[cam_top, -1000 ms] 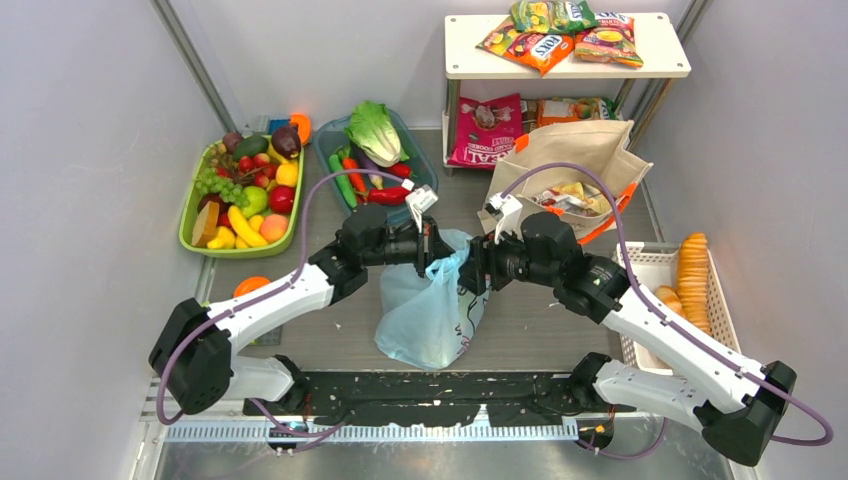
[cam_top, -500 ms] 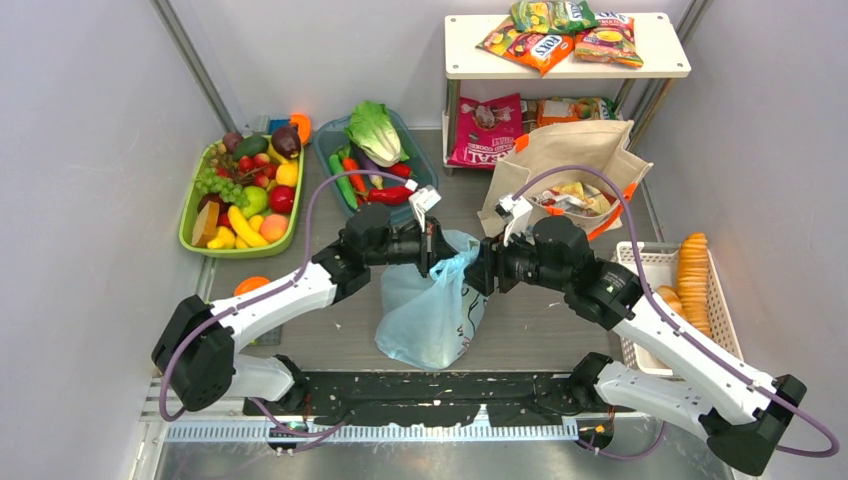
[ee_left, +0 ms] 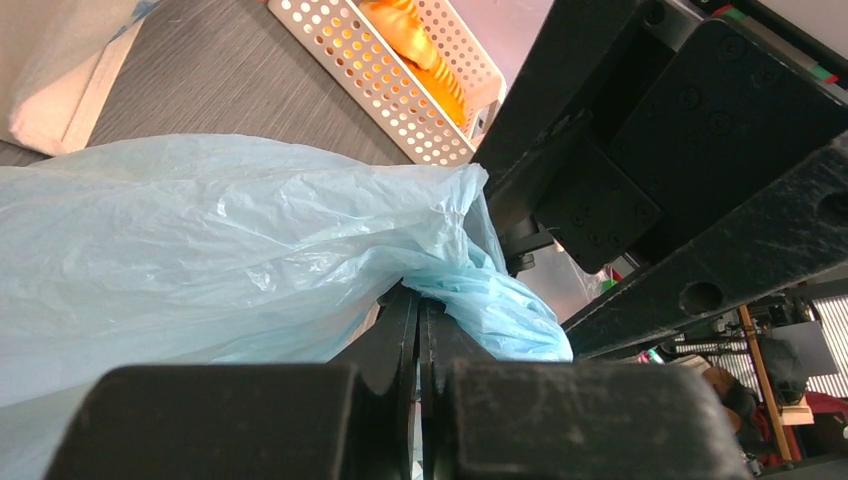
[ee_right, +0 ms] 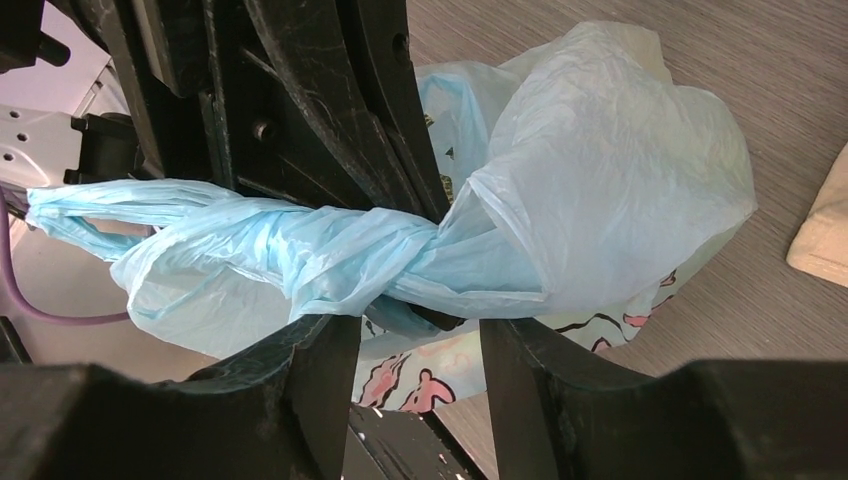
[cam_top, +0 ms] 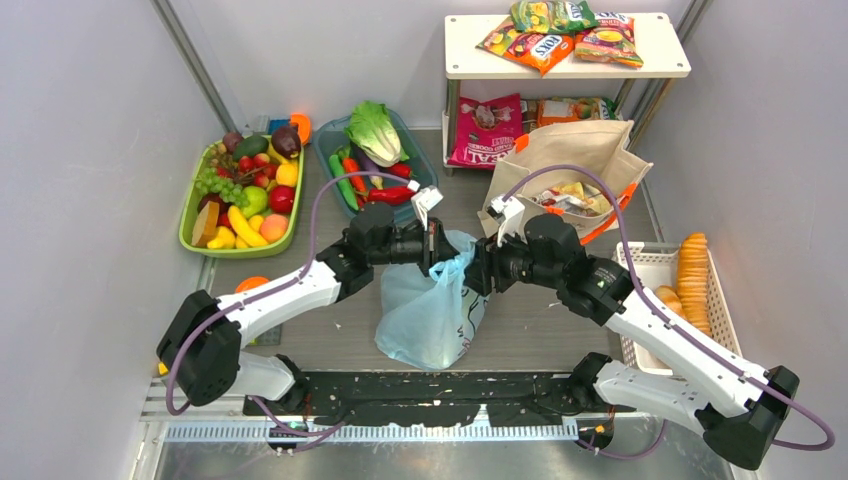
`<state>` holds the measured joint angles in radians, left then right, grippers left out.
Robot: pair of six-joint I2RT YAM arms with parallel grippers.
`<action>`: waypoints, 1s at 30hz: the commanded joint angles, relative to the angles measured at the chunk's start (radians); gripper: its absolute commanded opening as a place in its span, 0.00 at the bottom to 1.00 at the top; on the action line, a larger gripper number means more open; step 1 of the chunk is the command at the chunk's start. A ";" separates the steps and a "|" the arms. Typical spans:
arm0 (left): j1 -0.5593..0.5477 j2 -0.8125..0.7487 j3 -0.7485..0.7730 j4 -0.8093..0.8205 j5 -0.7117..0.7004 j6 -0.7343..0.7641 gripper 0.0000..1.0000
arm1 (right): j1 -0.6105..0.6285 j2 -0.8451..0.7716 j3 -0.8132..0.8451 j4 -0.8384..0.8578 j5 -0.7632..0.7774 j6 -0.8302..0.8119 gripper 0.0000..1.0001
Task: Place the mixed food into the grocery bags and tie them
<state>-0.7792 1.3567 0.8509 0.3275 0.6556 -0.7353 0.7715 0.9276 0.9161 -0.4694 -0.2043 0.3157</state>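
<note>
A light-blue plastic bag (cam_top: 430, 315) stands on the table between both arms, printed packets showing through it. My left gripper (cam_top: 436, 250) (ee_left: 420, 300) is shut on one bag handle (ee_left: 500, 310). From the right, my right gripper (cam_top: 480, 268) (ee_right: 415, 335) has its fingers (ee_right: 320, 345) apart, and the twisted handle (ee_right: 330, 255) lies across their tips without being pinched. The beige canvas tote (cam_top: 575, 150) sits at the back right with packets (cam_top: 570, 197) inside. Snack packets (cam_top: 540, 47) lie on the shelf; a pale-green cabbage (cam_top: 374, 130) rests in a tray.
A green tray (cam_top: 190, 205) of toy fruit is at the left, and a teal tray (cam_top: 425, 160) of vegetables sits behind the bag. The white shelf (cam_top: 470, 65) stands at the back. A white mesh basket (cam_top: 650, 262) with bread loaves is at the right.
My right gripper's fingers have drawn somewhat closer together around the twisted handle, and the right arm shifted slightly. The left gripper keeps its hold on the bag.
</note>
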 commanded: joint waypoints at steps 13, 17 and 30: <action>-0.009 -0.016 0.014 0.122 0.013 -0.029 0.17 | 0.005 -0.005 0.011 0.005 0.049 0.039 0.07; -0.008 -0.041 0.026 0.032 -0.024 0.023 0.24 | 0.005 0.002 0.041 -0.042 0.084 0.026 0.05; 0.018 -0.280 0.060 -0.420 -0.297 0.263 0.57 | 0.006 0.016 0.100 -0.095 0.125 0.005 0.05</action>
<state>-0.7700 1.1618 0.8711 0.0341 0.4522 -0.5488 0.7769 0.9356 0.9646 -0.5697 -0.1047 0.3370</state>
